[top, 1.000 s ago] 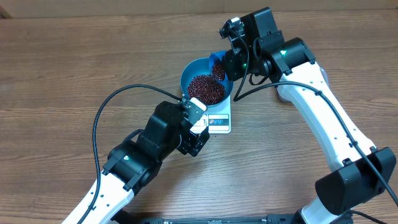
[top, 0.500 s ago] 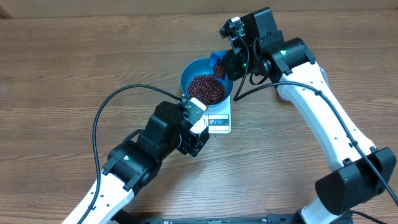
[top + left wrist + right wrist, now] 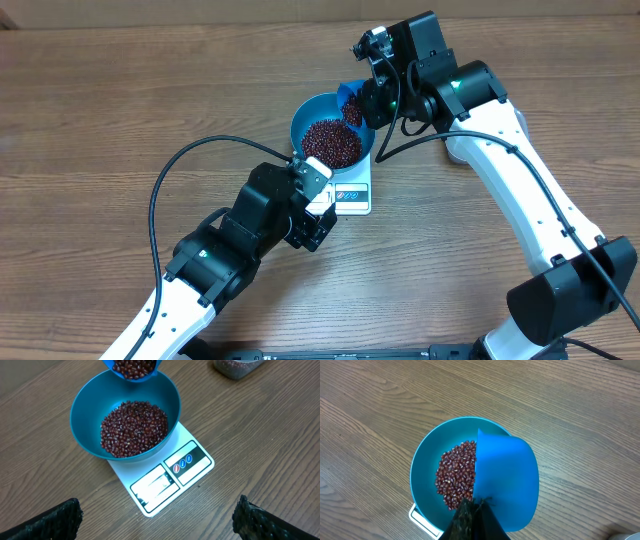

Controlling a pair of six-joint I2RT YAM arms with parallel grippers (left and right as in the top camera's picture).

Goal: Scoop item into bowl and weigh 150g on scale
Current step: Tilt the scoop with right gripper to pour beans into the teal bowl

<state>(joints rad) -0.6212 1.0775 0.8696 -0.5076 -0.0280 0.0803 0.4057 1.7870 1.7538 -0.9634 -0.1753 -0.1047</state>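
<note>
The beans (image 3: 132,427) are dark maroon, the bowl (image 3: 85,405) glossy teal-blue, the scoop (image 3: 507,480) brighter blue, the scale (image 3: 192,442) white with small red and blue marks, the surface (image 3: 260,450) brown with wood grain.

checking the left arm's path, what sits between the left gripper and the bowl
In the left wrist view, only bare table and the scale's front panel lie between the open left gripper and the bowl.

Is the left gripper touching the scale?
Apart. Left wrist view shows bare table between the left gripper fingers and the scale.
</note>
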